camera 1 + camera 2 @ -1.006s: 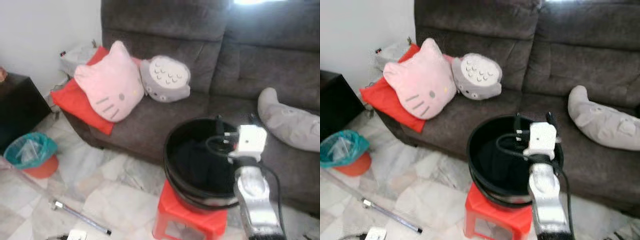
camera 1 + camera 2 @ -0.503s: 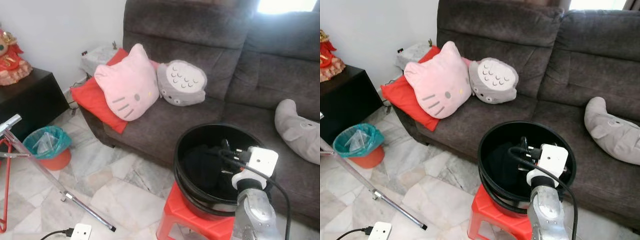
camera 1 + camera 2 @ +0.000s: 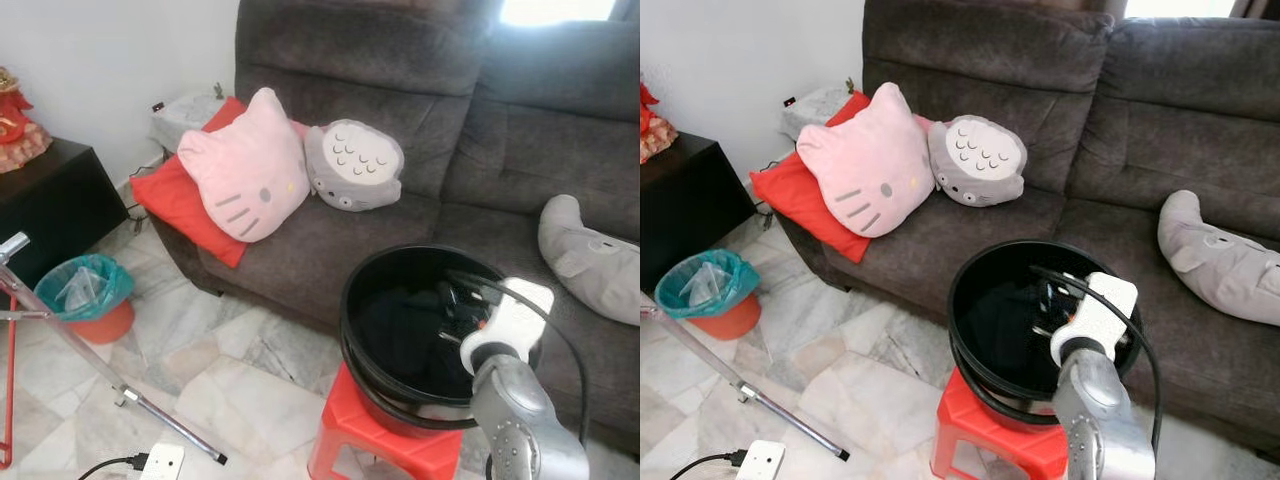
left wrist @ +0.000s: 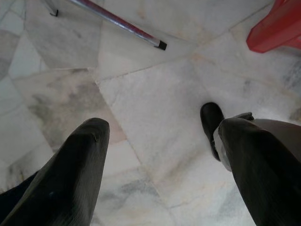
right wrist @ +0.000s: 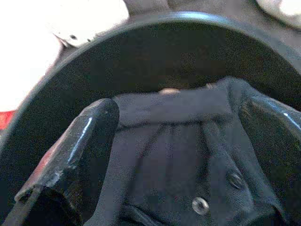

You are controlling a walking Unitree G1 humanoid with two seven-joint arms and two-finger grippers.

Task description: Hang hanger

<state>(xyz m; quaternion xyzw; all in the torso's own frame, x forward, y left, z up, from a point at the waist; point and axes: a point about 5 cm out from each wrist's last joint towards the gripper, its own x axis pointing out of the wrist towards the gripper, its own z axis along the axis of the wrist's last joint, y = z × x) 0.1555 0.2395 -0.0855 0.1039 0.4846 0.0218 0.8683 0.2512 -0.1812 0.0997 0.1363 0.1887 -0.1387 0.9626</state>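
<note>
Here, no hanger can be made out; inside the black basin (image 3: 985, 300) on the red stool (image 3: 970, 445) you see only a dark buttoned garment (image 5: 188, 155), its lower folds lost in shadow. Your right gripper (image 5: 181, 136) reaches into the basin with fingers (image 5: 82, 141) spread apart above the garment, while the left gripper (image 4: 160, 155) hangs parted over the marble floor (image 4: 155, 94). Beyond stand a grey sofa (image 3: 560, 150), pink cushion (image 3: 245, 165), metal pole (image 3: 100, 370) and teal bin (image 3: 80, 295).
</note>
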